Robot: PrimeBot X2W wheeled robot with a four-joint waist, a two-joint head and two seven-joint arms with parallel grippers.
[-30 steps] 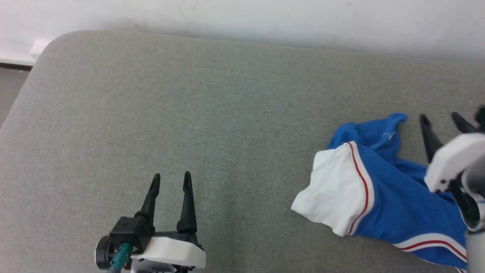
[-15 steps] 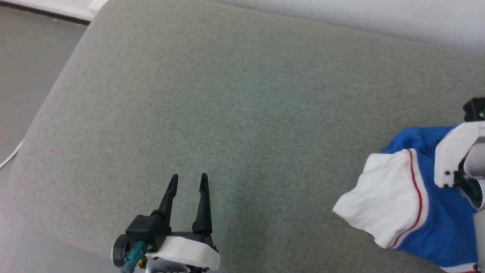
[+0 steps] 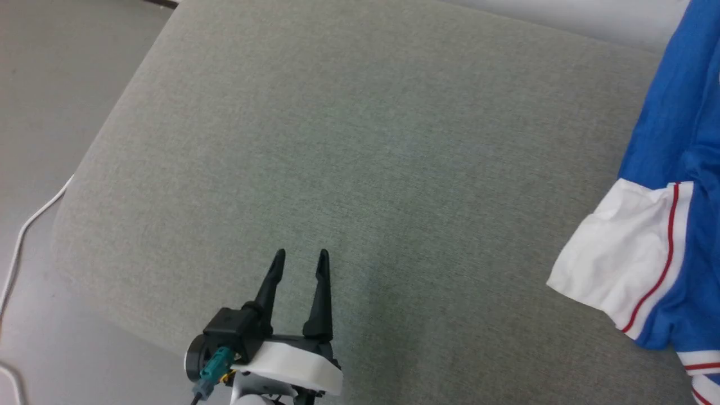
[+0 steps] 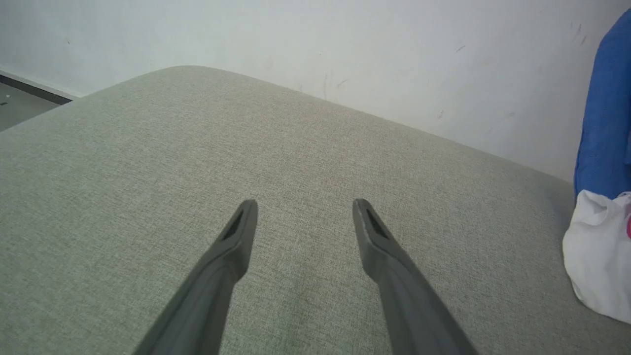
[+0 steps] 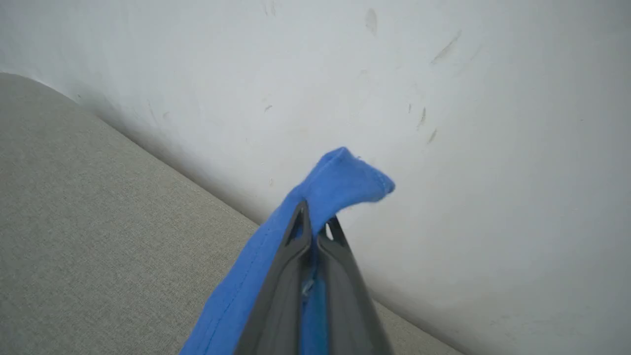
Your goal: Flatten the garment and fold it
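Garment (image 3: pixel 669 129) hanging over right side of surface (image 3: pixel 394 140), blue edge pinched by right gripper (image 5: pixel 316 220), jaws clamping it. You are lifting: be drawing blue edge quickly toward back, then letting go, while white sleeve (image 3: pixel 619 264) is staying on surface. Left gripper (image 3: pixel 300 257) waiting above surface, jaws standing open. Second ago garment was lying crumpled on surface, right jaws open.
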